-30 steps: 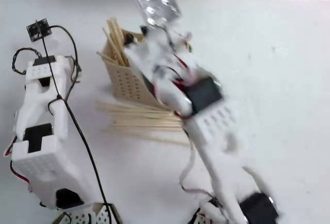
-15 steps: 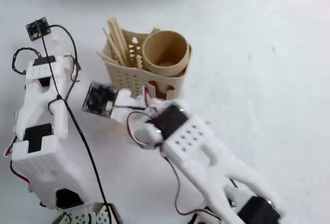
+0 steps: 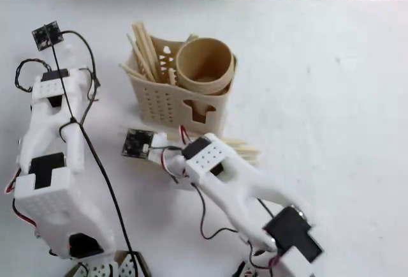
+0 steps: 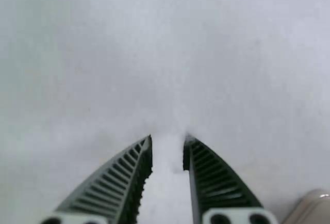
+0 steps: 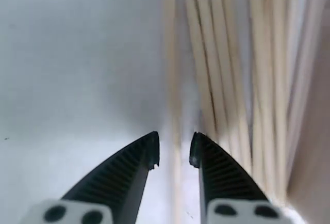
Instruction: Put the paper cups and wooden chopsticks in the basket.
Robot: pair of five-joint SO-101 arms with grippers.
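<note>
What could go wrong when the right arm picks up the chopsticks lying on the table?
The chopsticks lie packed together, so the narrowly open right tool may take one and scatter the others. They lie close to the basket; the arm might push it and tip the cup.
</note>
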